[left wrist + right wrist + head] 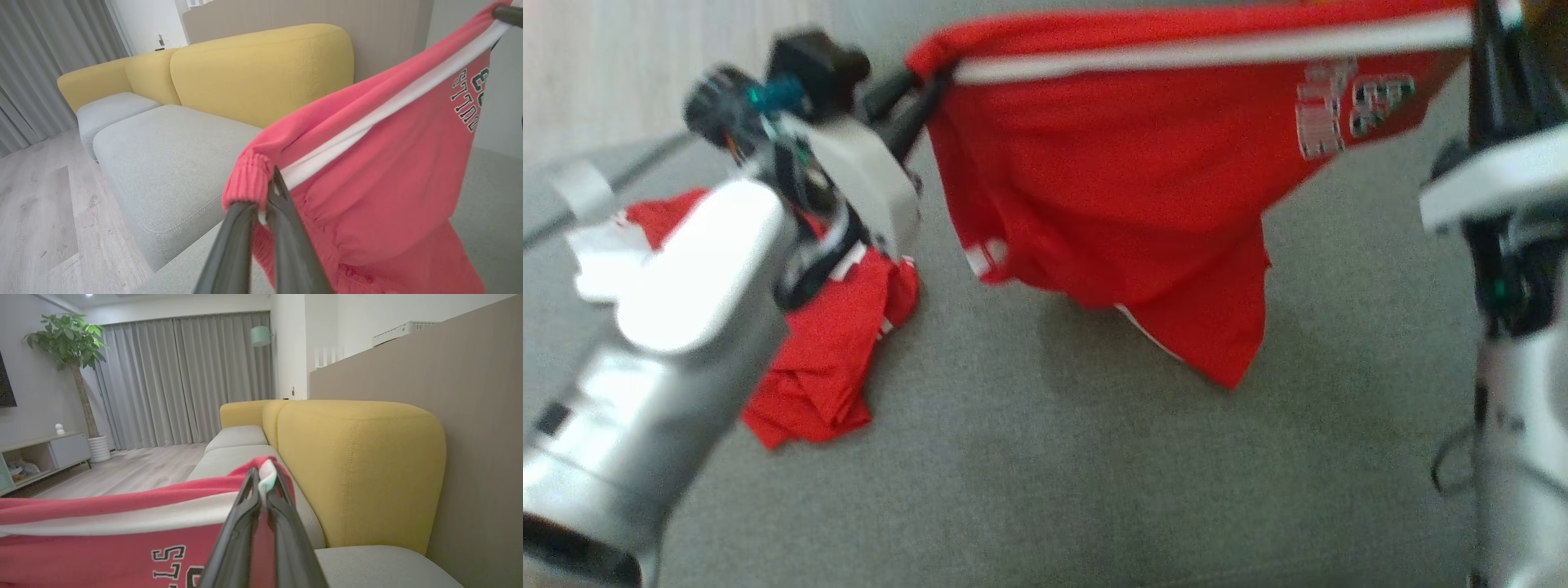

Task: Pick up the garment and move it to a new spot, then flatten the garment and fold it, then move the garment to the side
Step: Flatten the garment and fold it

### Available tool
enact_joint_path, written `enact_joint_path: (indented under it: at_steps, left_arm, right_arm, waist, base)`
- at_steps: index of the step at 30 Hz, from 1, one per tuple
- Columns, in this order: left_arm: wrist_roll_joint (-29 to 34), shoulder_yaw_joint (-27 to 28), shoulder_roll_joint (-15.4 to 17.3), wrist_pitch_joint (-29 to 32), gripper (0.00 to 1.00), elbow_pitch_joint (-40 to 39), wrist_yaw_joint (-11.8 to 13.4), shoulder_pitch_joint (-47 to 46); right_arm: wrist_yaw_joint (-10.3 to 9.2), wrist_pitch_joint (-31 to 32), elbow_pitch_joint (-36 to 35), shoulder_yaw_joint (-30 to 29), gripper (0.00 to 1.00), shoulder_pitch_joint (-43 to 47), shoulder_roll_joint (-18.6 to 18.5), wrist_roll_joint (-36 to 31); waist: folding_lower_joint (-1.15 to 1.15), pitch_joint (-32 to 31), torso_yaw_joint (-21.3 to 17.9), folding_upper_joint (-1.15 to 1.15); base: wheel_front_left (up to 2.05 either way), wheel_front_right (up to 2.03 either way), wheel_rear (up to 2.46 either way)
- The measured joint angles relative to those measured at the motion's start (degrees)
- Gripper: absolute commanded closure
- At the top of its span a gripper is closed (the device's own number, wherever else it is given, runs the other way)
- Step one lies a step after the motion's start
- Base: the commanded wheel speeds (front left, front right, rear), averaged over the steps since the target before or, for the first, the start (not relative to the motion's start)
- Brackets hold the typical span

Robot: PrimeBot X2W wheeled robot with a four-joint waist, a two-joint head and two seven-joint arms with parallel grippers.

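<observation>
The garment point(1127, 196) is a pair of red shorts with a white stripe and dark lettering. It hangs stretched between my two grippers above the grey seat, its lower end drooping toward the cushion. My left gripper point(927, 86) is shut on the ribbed waistband corner point(249, 183). My right gripper point(1490, 28) is shut on the opposite corner point(265, 473), at the top right of the head view. The lettering point(171, 559) faces the right wrist camera, and the garment point(388, 183) spans the left wrist view.
A second red and white piece of clothing point(829, 351) lies crumpled on the grey seat cushion point(1094, 474), under my left forearm. Yellow sofa backrests point(261, 69) rise behind the seat. Wooden floor point(36, 212) lies beyond the sofa's edge.
</observation>
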Motion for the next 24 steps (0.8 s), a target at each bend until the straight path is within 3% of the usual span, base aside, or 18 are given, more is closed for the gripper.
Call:
enact_joint_path:
  at_steps: [4, 7, 8, 14, 18, 24]
  left_arm:
    - [0.65, 1.36, 0.98, 1.42, 1.00, 2.81, 0.01, -7.62]
    - [2.71, 2.82, 1.00, 0.46, 1.00, 6.44, 0.58, -16.01]
    - [2.71, 2.82, 1.00, 0.46, 1.00, 6.44, 0.58, -16.01]
    - [6.48, 5.66, -1.16, -8.13, 1.00, 14.07, 2.40, -30.32]
    - [7.38, 5.22, -4.33, -14.47, 1.00, 20.74, 2.22, -32.59]
    - [6.55, -0.07, -6.52, -17.11, 1.00, 24.65, 0.43, -23.65]
  right_arm:
    - [0.00, -0.35, 7.55, 2.24, 1.00, -12.40, -0.32, -0.56]
    - [0.00, -4.12, 14.91, 3.60, 1.00, -23.47, -0.74, -2.63]
    - [0.00, -4.12, 14.91, 3.60, 1.00, -23.47, -0.74, -2.63]
    - [0.01, -15.86, 30.29, 1.07, 1.00, -41.24, 0.59, -6.84]
    - [0.00, -21.38, 41.57, -0.21, 1.00, -44.85, 1.11, -9.85]
    - [0.00, -20.37, 53.86, 0.97, 1.00, -40.33, -0.21, -11.62]
  waist:
    - [0.01, 4.92, -0.89, 0.00]
    - [0.02, 8.87, -1.78, 0.00]
    - [0.02, 8.87, -1.78, 0.00]
    - [0.02, 15.69, -3.86, 0.00]
    - [0.02, 18.57, -4.77, -0.01]
    - [0.00, 17.36, -3.83, 0.00]
  base:
    - [0.00, 0.00, 0.00]
    - [0.00, 0.00, 0.00]
    - [0.00, 0.00, 0.00]
    - [0.00, 0.00, 0.00]
    - [0.00, 0.00, 0.00]
    - [0.00, 0.00, 0.00]
